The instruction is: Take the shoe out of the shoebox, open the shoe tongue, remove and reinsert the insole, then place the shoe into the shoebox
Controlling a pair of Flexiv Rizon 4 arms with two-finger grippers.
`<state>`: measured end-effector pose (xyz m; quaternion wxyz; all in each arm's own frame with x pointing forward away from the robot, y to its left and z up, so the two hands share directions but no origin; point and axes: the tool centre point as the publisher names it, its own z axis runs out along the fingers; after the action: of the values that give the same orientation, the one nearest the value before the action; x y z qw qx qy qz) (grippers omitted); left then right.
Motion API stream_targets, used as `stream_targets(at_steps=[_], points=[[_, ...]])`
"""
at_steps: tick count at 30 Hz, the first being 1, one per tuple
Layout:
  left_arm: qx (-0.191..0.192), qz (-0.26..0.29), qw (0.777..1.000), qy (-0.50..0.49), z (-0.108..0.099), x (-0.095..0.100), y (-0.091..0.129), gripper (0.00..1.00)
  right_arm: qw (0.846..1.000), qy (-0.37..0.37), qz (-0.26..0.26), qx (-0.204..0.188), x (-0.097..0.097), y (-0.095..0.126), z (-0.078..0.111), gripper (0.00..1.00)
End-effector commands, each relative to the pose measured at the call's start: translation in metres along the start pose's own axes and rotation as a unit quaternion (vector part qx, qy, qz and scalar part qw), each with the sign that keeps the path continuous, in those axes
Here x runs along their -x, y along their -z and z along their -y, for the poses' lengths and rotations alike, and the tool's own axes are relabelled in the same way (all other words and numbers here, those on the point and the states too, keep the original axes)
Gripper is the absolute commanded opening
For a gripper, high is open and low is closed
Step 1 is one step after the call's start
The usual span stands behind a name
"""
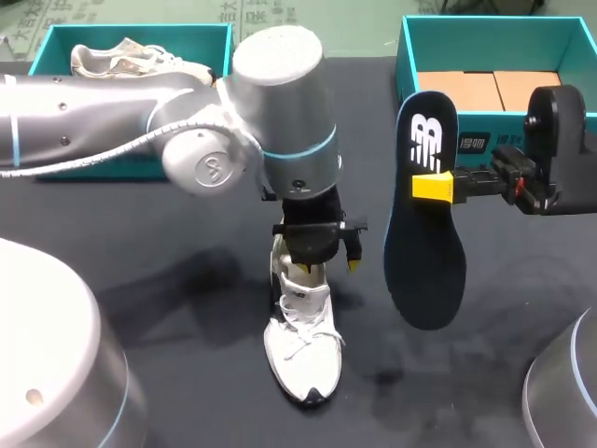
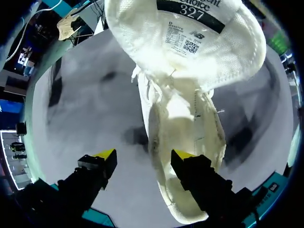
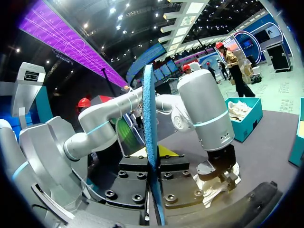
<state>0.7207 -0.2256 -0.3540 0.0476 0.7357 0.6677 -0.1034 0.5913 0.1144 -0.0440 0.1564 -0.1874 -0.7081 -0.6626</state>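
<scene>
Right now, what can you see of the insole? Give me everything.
The insole is out of the shoe, pinched above its middle by the right tool. It hangs nearly upright, heel up and toe down, seemingly clear of the table. One face is dark navy with a white logo near the heel. Edge-on it looks thin, blue and foam-like. It sits right of the white shoe, not touching it.
</scene>
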Motion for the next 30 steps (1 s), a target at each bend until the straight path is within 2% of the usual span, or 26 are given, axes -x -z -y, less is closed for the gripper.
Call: stream_targets(at_steps=[1,5,9,12,26,30], points=[[0.026,0.072,0.997,-0.004,0.009,-0.024,0.054,1.00,1.000,0.000,0.004,0.002,-0.004,0.001,0.003,0.00],[0.050,0.152,0.987,-0.013,0.006,-0.024,0.090,1.00,1.000,0.000,0.004,0.002,-0.004,0.001,0.003,0.00],[0.071,0.237,0.969,-0.011,0.003,-0.021,0.115,1.00,1.000,0.000,0.004,0.002,-0.004,0.001,0.003,0.00],[0.065,0.311,0.948,-0.019,0.002,-0.018,0.133,1.00,1.000,0.000,0.004,0.002,-0.004,0.001,0.003,0.00],[0.065,0.311,0.948,-0.019,0.002,-0.018,0.133,1.00,1.000,0.000,0.004,0.002,-0.004,0.001,0.003,0.00],[0.054,0.364,0.930,-0.020,0.001,-0.017,0.131,1.00,1.000,0.000,0.004,0.002,-0.004,0.001,0.003,0.00]])
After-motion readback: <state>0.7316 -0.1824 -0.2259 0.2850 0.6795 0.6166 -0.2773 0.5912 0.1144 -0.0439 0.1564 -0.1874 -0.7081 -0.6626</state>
